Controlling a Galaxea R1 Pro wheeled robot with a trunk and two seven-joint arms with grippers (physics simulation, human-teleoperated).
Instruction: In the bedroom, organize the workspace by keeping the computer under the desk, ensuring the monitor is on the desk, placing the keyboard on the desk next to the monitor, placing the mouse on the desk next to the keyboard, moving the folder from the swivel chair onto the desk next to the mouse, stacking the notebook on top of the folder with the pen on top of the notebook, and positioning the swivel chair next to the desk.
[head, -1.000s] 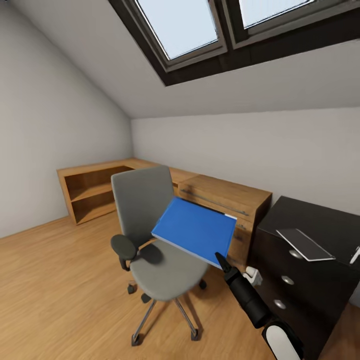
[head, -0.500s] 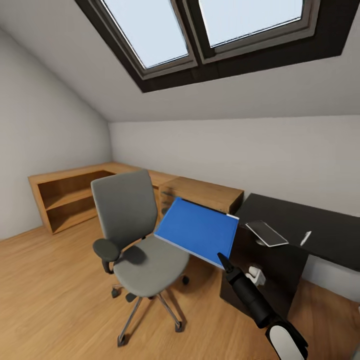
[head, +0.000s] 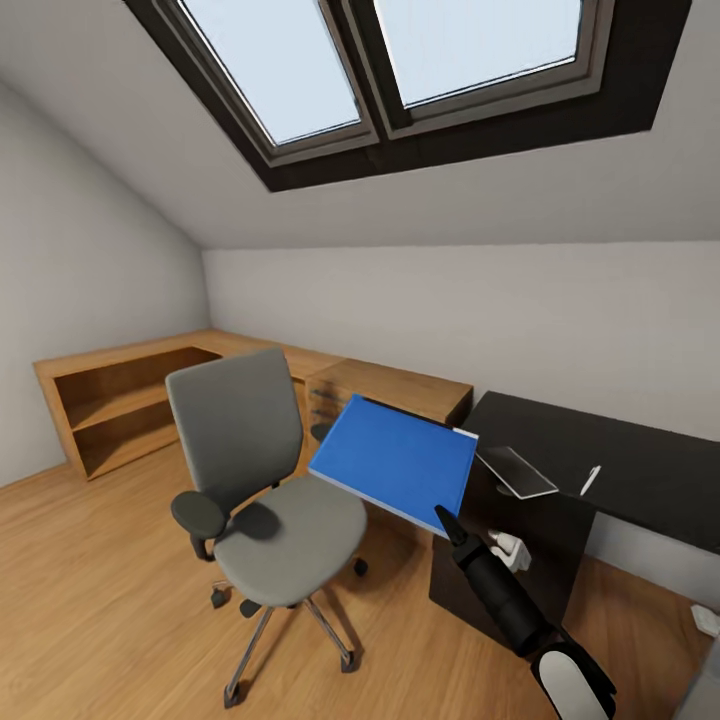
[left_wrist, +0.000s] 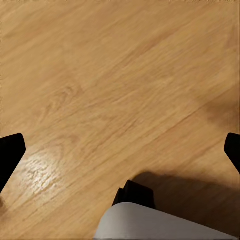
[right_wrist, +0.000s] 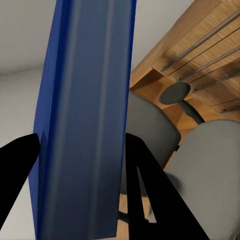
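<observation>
— Anything moved? 
— Only the camera swung right; more of the black surface (head: 640, 465) shows.
— And the right tool (head: 447, 525)? 
— Pinching the folder (head: 396, 461), raised between swivel chair (head: 262, 470) and surface.
— Left tool (left_wrist: 120, 150)? 
— Spread over floor.

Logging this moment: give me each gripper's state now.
Left gripper: open, holding nothing, over the floor.
Right gripper: shut on the folder.

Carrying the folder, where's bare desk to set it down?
The right gripper holds the folder. On the desk, the black top is bare behind the notebook toward the wall, and beyond the pen to the right. The near corner by notebook and pen is crowded.
</observation>
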